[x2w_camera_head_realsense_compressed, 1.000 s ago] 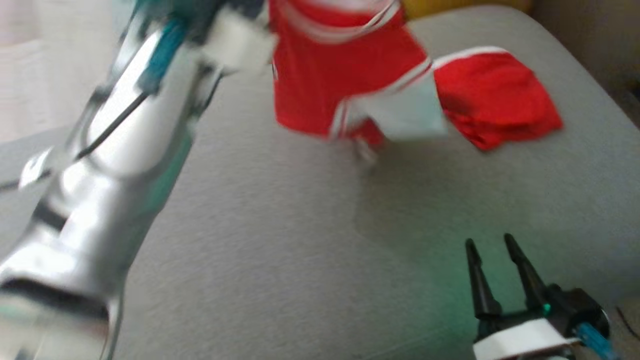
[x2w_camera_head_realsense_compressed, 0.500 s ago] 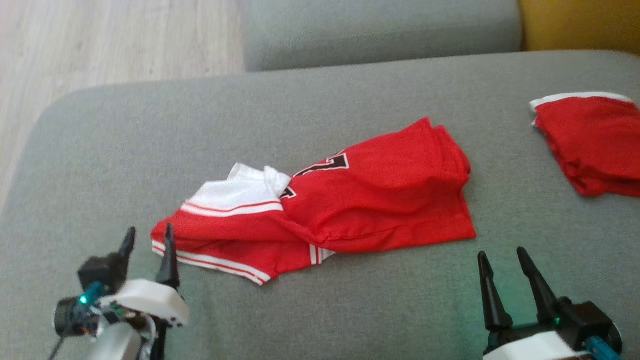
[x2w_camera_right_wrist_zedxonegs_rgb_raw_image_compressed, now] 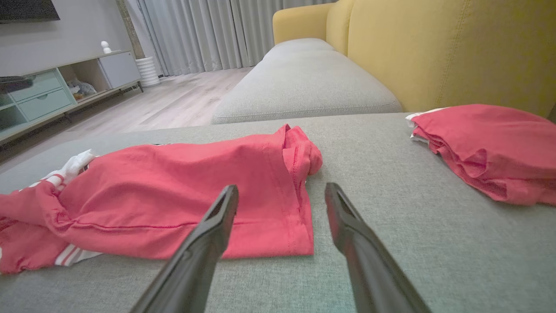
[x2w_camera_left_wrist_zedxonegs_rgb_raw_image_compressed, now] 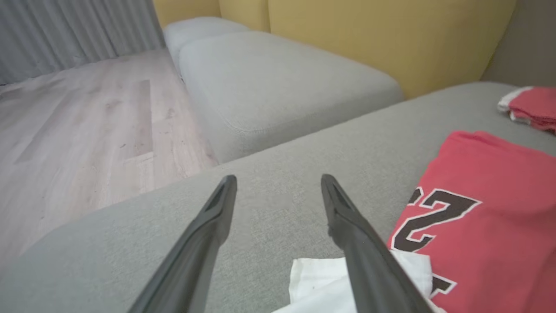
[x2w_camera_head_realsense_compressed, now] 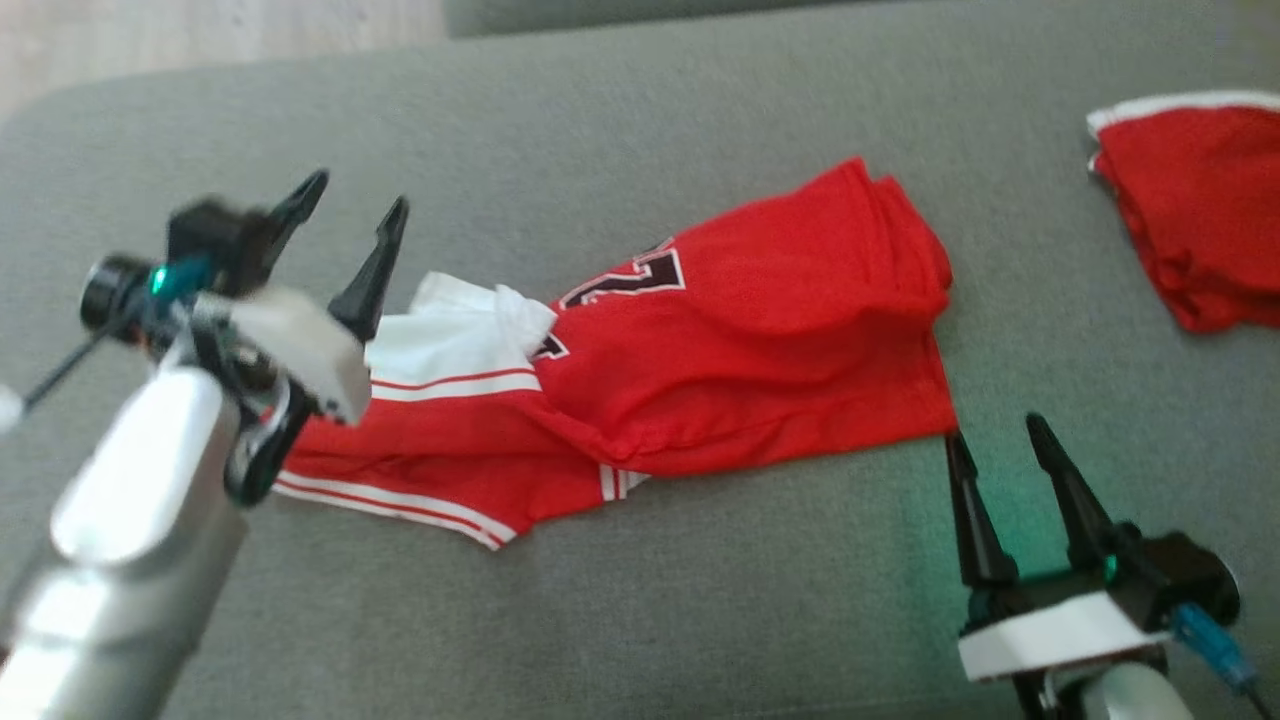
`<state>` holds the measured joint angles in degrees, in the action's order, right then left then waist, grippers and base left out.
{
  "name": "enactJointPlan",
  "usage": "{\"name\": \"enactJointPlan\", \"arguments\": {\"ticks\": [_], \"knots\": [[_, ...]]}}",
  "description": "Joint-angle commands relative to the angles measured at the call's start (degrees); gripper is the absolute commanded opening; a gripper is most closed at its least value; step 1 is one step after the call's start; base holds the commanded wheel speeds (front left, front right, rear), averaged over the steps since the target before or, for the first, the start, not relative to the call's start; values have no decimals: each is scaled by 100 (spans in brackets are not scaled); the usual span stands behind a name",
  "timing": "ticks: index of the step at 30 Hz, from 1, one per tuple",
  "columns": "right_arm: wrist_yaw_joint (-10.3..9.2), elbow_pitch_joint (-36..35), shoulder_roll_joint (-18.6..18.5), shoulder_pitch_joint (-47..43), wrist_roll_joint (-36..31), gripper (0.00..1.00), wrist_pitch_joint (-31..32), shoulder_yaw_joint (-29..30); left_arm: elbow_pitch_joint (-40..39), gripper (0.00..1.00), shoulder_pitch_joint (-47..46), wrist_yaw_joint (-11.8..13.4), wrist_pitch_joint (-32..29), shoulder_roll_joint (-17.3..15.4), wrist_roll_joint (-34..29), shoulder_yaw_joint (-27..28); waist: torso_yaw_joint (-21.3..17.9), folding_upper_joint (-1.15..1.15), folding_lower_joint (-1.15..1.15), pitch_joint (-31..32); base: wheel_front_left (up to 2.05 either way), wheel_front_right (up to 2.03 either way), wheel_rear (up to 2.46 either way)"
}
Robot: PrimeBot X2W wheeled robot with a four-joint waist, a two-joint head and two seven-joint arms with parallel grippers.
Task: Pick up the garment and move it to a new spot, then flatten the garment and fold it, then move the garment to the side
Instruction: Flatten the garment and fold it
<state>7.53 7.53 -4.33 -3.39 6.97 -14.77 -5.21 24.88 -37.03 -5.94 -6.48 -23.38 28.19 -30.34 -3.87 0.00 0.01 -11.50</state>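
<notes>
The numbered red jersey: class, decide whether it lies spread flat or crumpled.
Crumpled: the red jersey lies bunched on the grey cushion, folds at its right edge, white panel twisted.

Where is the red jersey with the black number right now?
In the head view the red jersey lies crumpled on the grey sofa, between the left hand and right hand.

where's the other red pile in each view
Head view: the pile is at the upper right edge, cut off by the frame.
Left wrist view: far right edge, upper part, small.
Right wrist view: right side, about mid-height, large.
Shared landmark: the jersey, which lies toward the left of the pile in all three.
</notes>
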Motion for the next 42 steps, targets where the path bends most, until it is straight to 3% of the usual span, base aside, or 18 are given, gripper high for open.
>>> {"name": "enactJointPlan", "arguments": {"ticks": [1,6,15,16,19,20,25,32,42], "knots": [[-4,-203,-95,212,0,100,-23,-152,-28,100,-345,-36,-156,-290,-4,140,-215,0,-1,-258,0,0,0],[-4,-207,-86,398,30,100,-23,-184,483,100,-829,-130,-1041,-466,39,-323,-491,0,-1,-571,0,0,0],[-4,-199,-14,491,75,100,-23,-92,624,100,-737,-153,-1886,-882,635,-763,-762,0,-1,-761,0,0,0],[-4,-200,-8,498,74,100,-23,-86,588,92,-722,-153,-1928,-938,675,-794,-774,0,-1,-769,0,0,0],[-4,-200,11,516,68,100,-23,-72,492,13,-668,-153,-2050,-1071,828,-847,-795,0,-1,-783,0,0,0],[-4,-199,17,520,65,100,-23,-68,460,0,-650,-154,-2111,-1107,868,-869,-796,0,-1,-784,0,0,0],[-4,-199,37,521,60,100,-23,-41,256,0,-620,-154,-2280,-1207,1029,-880,-771,0,-1,-778,0,0,0],[-4,167,-70,542,326,100,-23,-100,-173,0,-955,-150,-1691,-1352,755,-800,-625,0,-1,-689,0,0,0],[-4,1105,-812,1246,991,100,-23,-1040,-526,0,-1327,-152,-1301,-1439,504,-863,-343,0,-1,-584,0,0,0]]}}
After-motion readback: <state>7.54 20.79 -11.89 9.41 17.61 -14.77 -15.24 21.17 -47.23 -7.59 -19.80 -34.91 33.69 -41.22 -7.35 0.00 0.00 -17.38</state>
